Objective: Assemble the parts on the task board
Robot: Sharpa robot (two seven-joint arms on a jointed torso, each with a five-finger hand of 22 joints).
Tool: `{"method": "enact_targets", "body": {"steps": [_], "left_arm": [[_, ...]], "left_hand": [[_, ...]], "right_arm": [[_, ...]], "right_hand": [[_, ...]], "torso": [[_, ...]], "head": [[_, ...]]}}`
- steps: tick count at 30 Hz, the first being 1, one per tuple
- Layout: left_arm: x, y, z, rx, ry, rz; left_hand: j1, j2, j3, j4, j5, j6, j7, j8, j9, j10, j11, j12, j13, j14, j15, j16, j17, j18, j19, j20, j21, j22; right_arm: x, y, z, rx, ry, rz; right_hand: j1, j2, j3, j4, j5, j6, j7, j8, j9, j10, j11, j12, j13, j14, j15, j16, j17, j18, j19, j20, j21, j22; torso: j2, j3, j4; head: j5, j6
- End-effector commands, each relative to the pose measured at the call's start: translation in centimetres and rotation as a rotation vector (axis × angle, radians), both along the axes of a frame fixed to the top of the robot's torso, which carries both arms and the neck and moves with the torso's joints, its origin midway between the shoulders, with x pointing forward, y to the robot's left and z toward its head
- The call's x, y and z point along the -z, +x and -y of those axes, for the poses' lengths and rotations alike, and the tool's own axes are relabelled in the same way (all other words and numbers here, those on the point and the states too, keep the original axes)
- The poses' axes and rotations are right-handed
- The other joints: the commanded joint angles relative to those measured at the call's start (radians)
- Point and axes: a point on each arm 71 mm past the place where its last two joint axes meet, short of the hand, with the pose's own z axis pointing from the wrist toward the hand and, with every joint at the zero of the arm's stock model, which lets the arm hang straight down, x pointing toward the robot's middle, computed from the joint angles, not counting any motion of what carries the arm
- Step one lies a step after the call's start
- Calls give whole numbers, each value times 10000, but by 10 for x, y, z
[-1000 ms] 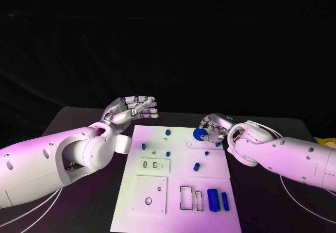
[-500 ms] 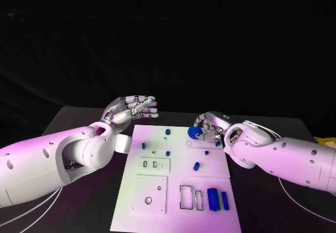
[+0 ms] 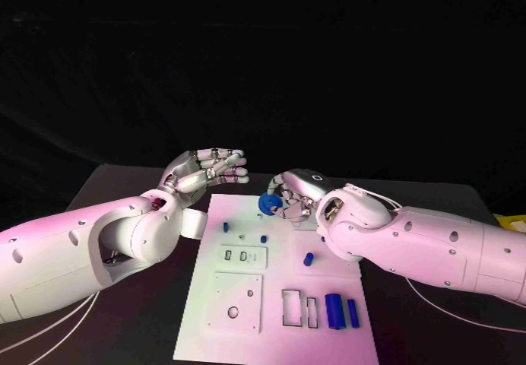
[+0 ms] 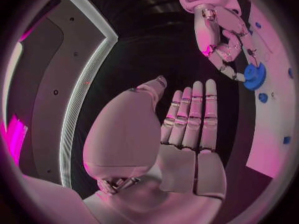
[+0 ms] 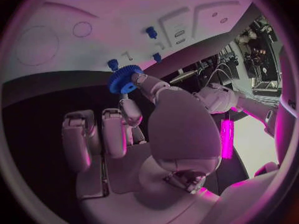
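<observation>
Task board (image 3: 247, 304) looked smooth matt white plastic; gear (image 5: 125, 78) glossy blue plastic, toothed; fingers (image 4: 194, 115) silvery metal, satin; tabletop (image 3: 131, 190) matt black.

Left hand (image 3: 208, 172) empty — fingers apart

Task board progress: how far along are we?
Early. Several blue pegs already stand in the task board. The right hand pinches a blue gear above the board's far end, not yet seated. The left hand holds nothing. Two blue bars lie unplaced.
</observation>
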Motion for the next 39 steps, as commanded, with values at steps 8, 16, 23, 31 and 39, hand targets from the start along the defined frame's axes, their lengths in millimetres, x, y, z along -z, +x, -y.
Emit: {"method": "enact_targets", "body": {"steps": [8,16,23,31,39], "left_arm": [[-2,0,6,258,-141,73],[-2,0,7,270,-146,73],[-2,0,6,264,-144,73],[-2,0,6,256,-139,70],[-2,0,6,257,-138,66]], "left_hand": [[-86,23,15,-92,-49,-44,6,-61,-12,9,70,-58,-3,-73,31,-63,17,95,-72,8,42,16],[-86,23,15,-92,-49,-44,6,-61,-12,9,70,-58,-3,-73,31,-63,17,95,-72,8,42,16],[-86,23,15,-92,-49,-44,6,-61,-12,9,70,-58,-3,-73,31,-63,17,95,-72,8,42,16],[-86,23,15,-92,-49,-44,6,-61,-12,9,70,-58,-3,-73,31,-63,17,95,-72,8,42,16],[-86,23,15,-92,-49,-44,6,-61,-12,9,70,-58,-3,-73,31,-63,17,95,-72,8,42,16]], "right_arm": [[17,2,-26,-159,-379,-31],[30,4,-32,-123,-588,-292],[35,6,-31,-36,-725,-426],[37,8,-30,13,-804,-483],[38,10,-31,11,-855,-530]], "right_hand": [[-165,-32,107,34,16,574,-260,80,50,70,13,32,22,594,-48,54,358,-137,834,-90,55,2362],[-211,-44,120,48,5,549,-249,46,41,65,20,27,23,592,-44,51,350,-137,834,-90,55,2362],[-232,-51,124,54,-3,537,-244,31,37,59,24,21,19,594,-41,56,360,-134,826,-89,48,2352],[-290,-82,140,64,-19,481,-221,-32,21,23,41,-15,-7,589,-29,48,340,-126,804,-83,29,2326],[-620,-385,105,136,-198,-300,89,-755,-200,-334,317,-357,-299,559,194,15,270,-94,714,98,-53,2222]], "torso": [[16,7,3],[22,7,1],[9,21,-19],[6,29,-25],[10,24,-22]], "head": [[59,-92],[113,-148],[171,-193],[160,-192],[153,-188]]}}
